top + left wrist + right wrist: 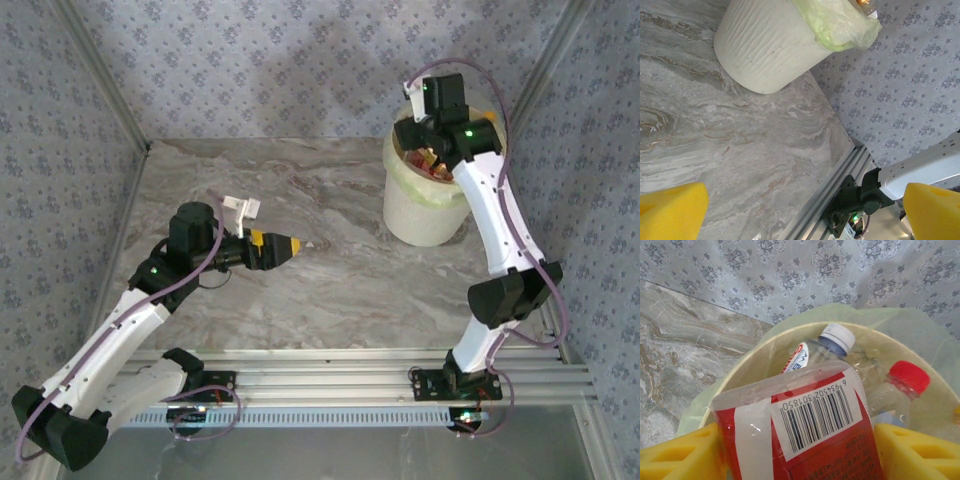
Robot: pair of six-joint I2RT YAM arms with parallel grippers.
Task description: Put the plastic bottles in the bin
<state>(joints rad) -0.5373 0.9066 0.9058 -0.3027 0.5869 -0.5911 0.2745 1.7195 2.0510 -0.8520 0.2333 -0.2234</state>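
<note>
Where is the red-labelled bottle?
In the right wrist view the red-labelled bottle sits in the right gripper over the bin, far right of the table.

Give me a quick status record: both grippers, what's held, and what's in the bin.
left gripper: open, holding nothing, over the marble table
right gripper: closed on a red-labelled bottle, barcode facing the wrist camera
bin: white, pale green liner, at the table's far right
right gripper position: above the bin's mouth
bin contents seen: a white-capped bottle and a red-capped bottle
next step, likely: release the held bottle into the bin
</note>
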